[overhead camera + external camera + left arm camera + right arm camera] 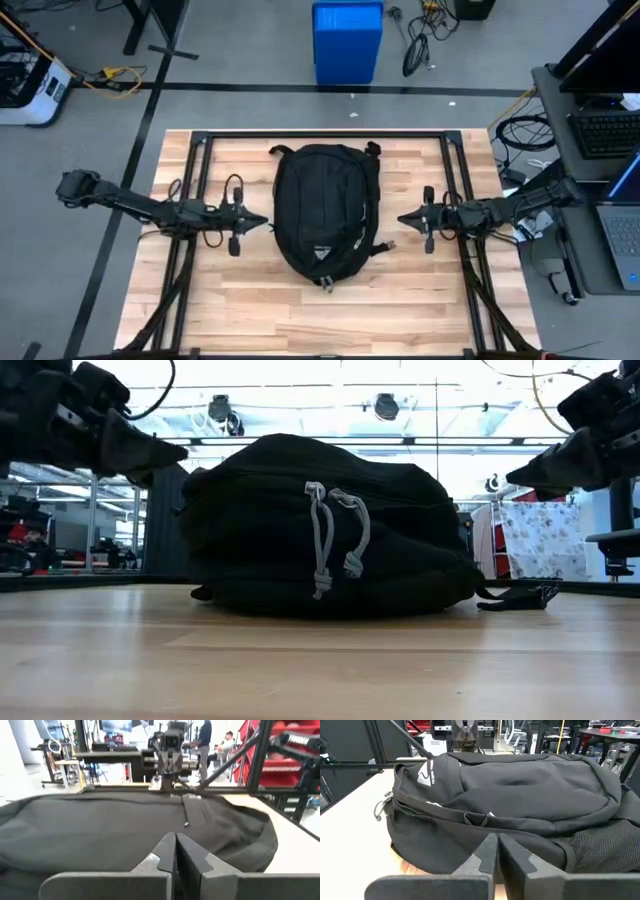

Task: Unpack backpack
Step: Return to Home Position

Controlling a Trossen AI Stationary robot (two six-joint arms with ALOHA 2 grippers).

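**Backpack zipped at table centre, both grippers pinched shut alongside**

Backpack (325, 212) is laid flat at the middle of the wooden table (250, 320), black, w/ its top end toward the near edge and a loose strap buckle trailing off on the right arm's side. Zips are seen closed in the low view: two grey pull cords (335, 535) hang side by side on the near face. No contents are seen out on the table.

Left gripper (262, 222) is held just beside the pack's left flank, above the table, fingers pressed together w/ nothing between them. Right gripper (403, 219) is mirrored on the opposite flank, likewise closed on nothing. Neither is touching the fabric as far as can be told.

Stage: the scene fits either a pack waiting to be opened or one emptied, cleared and closed again; the pics don't settle which, and the inside is hidden. If opening is what's in hand, a zip pull would need to be pinched while the pack is steadied by the other arm, since the soft shell is likely to slide or bunch.
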